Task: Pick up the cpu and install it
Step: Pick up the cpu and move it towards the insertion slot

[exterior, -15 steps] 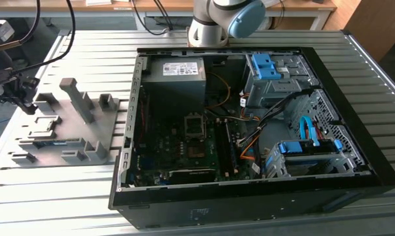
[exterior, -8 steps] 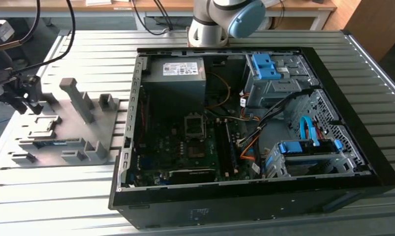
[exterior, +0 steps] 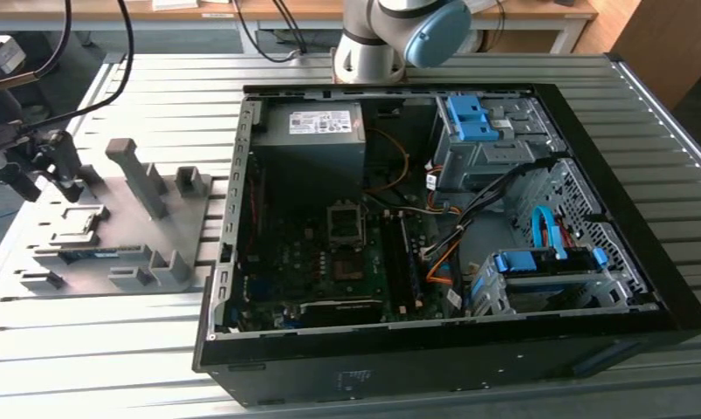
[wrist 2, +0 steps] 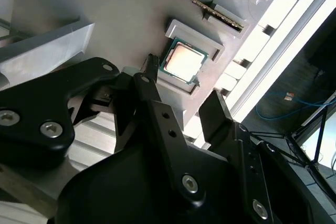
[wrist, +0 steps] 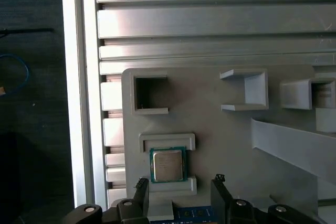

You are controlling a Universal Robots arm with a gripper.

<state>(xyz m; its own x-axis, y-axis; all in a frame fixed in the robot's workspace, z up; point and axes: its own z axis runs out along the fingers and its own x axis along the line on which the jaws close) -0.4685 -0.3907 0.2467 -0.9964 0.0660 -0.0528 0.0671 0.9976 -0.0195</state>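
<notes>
noting the gripper (wrist: 179, 181) spread and empty; we see the cpu (wrist: 168, 164) flat just beyond, centred on its gap.

- Open black computer case (exterior: 443, 358) on a slatted metal table (exterior: 94, 349)
- Grey power-supply box (exterior: 315, 131) inside it
- Grey fixture plate (exterior: 193, 229) at the exterior view's left

Arm (exterior: 388, 35): grey with a blue joint cap, base at the far side in the exterior view. Gripper (exterior: 50, 185): black, two fingers (wrist: 142, 190) spread apart in both wrist views, tips pointing down.
</notes>
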